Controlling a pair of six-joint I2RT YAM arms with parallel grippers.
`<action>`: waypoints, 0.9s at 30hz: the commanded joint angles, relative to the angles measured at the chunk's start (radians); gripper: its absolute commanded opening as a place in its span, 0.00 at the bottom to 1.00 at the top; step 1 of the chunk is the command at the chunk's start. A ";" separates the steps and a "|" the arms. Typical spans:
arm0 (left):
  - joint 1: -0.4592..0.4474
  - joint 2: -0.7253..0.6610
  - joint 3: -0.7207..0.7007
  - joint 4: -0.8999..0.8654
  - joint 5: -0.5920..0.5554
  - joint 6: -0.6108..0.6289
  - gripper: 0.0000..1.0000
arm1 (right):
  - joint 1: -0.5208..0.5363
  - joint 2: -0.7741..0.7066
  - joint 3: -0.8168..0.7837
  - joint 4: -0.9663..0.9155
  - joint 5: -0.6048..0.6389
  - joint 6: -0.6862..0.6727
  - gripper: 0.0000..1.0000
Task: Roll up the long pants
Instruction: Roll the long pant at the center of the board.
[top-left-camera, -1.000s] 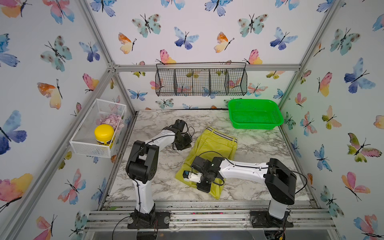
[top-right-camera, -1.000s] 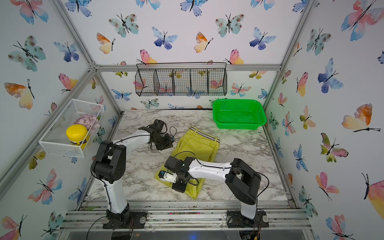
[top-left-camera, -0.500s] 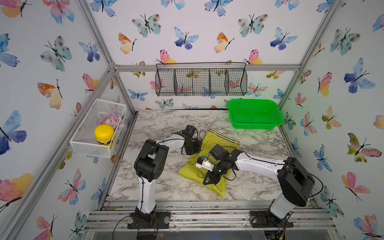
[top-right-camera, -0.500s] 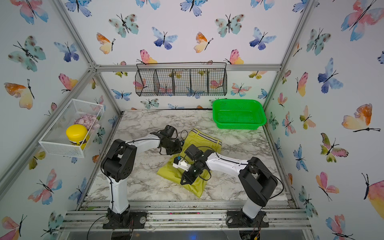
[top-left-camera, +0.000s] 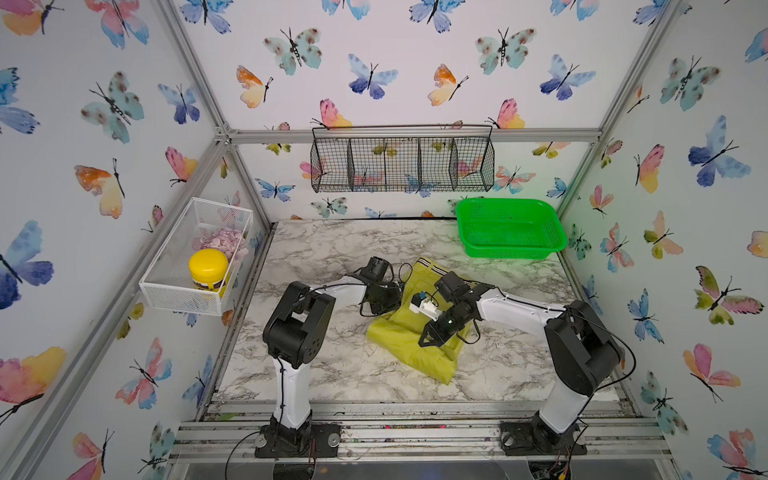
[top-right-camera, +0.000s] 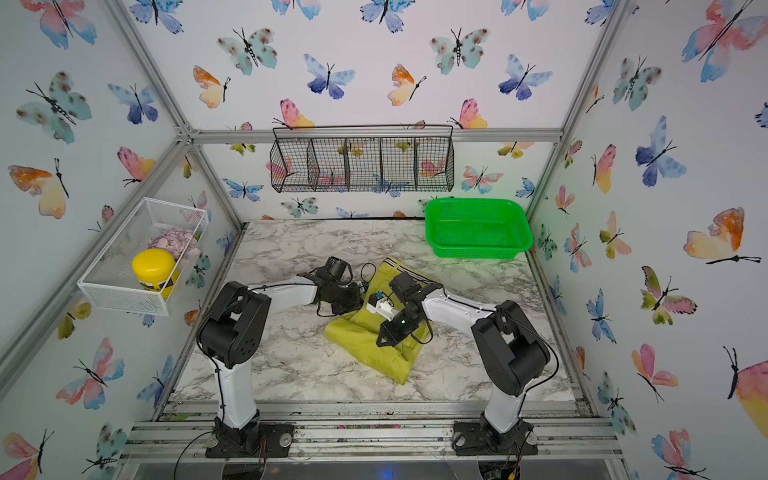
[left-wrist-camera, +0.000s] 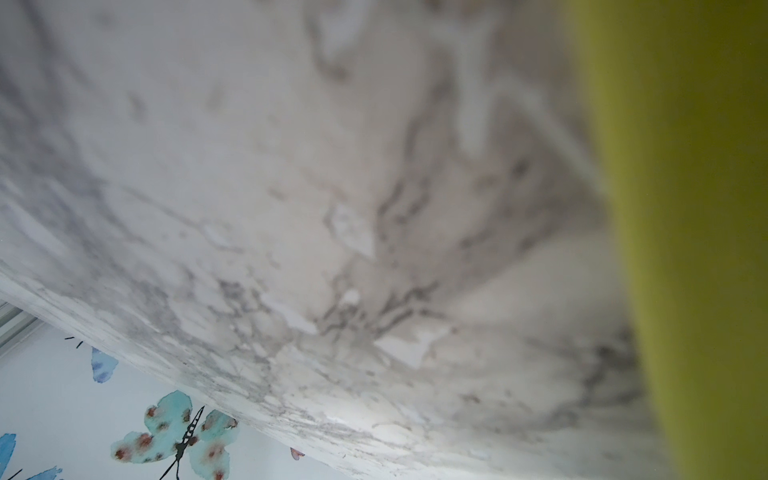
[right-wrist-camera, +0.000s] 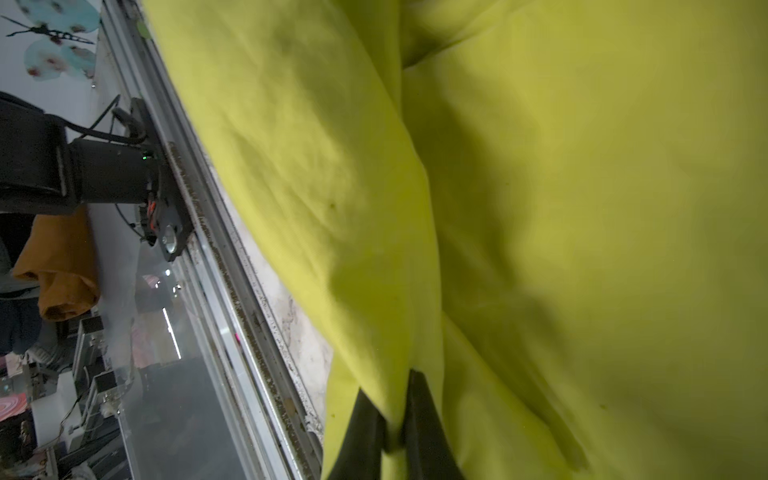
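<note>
The long pants (top-left-camera: 401, 345) lie bunched in a yellow-green heap in the middle of the marble table (top-left-camera: 332, 370), seen in both top views. Their striped waistband (top-left-camera: 432, 262) points toward the back. My right gripper (top-left-camera: 424, 341) hangs over the heap, shut on a raised fold of the pants (right-wrist-camera: 582, 208); in the right wrist view the black fingers (right-wrist-camera: 419, 415) pinch the cloth between them. My left gripper (top-left-camera: 390, 300) lies low at the pants' left edge. Its wrist view shows blurred marble and a strip of the pants (left-wrist-camera: 698, 208), with no jaws in sight.
A bright green basket (top-left-camera: 511, 251) stands at the back right of the table. A black wire rack (top-left-camera: 403, 166) hangs on the back wall. A white wire tray (top-left-camera: 178, 291) on the left wall holds a yellow-lidded jar (top-left-camera: 208, 266). An aluminium rail (top-left-camera: 415, 432) runs along the front.
My right gripper has carried the leg end back toward the waistband, bunching the flat pants into a heap. My left gripper has slid right and nearer, up to the pants' left edge.
</note>
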 joint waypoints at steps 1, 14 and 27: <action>0.016 -0.018 -0.074 -0.164 0.004 -0.021 0.00 | -0.027 0.049 -0.015 0.009 0.183 -0.009 0.04; 0.210 -0.540 -0.194 -0.096 0.131 -0.131 0.01 | -0.027 0.167 -0.050 0.089 0.192 -0.006 0.04; 0.040 -0.488 -0.371 0.073 0.211 -0.253 0.00 | -0.027 0.206 -0.045 0.086 0.210 -0.012 0.03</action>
